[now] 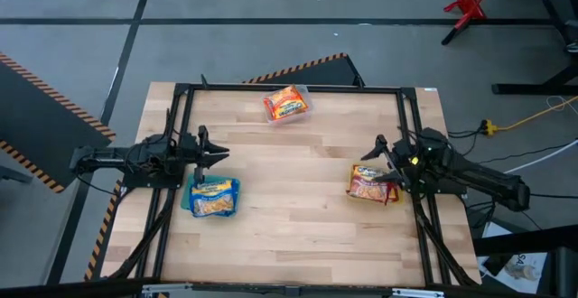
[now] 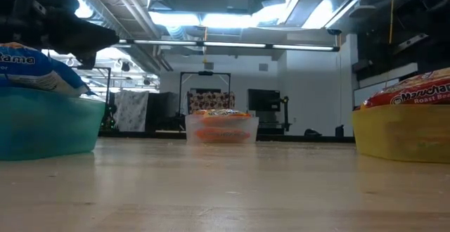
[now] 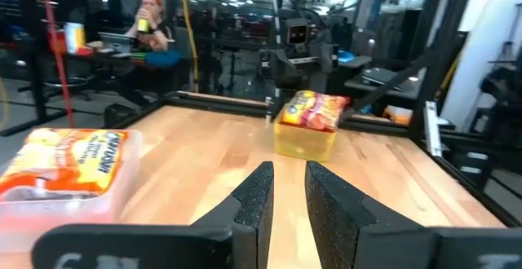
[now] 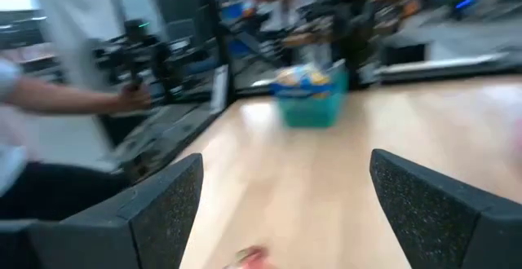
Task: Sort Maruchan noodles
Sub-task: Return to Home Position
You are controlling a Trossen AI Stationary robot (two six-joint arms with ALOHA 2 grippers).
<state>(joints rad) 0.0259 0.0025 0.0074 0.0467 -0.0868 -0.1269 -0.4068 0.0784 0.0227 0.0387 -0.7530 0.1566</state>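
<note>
The Maruchan noodles lie in three bins. Blue-and-yellow packets (image 1: 215, 198) fill a teal bin (image 2: 42, 130) near the table's left edge. Orange-red packets (image 1: 285, 104) sit in a clear bin (image 2: 221, 129) by the far edge. Dark red-and-white packets (image 1: 368, 183) rest in a yellow bin (image 2: 401, 137) on the right. My left gripper (image 1: 219, 154) hovers just beyond the teal bin, pointing right, its fingers (image 3: 259, 200) a narrow gap apart and empty. My right gripper (image 1: 384, 161) hangs wide open over the yellow bin's far side, holding nothing.
Bare wood lies between the three bins across the table's middle (image 1: 289, 190). A black frame rail (image 1: 289, 88) borders the table. Beyond the table a person sits at a desk (image 3: 151, 24), and a sleeve (image 4: 49, 98) shows in the right wrist view.
</note>
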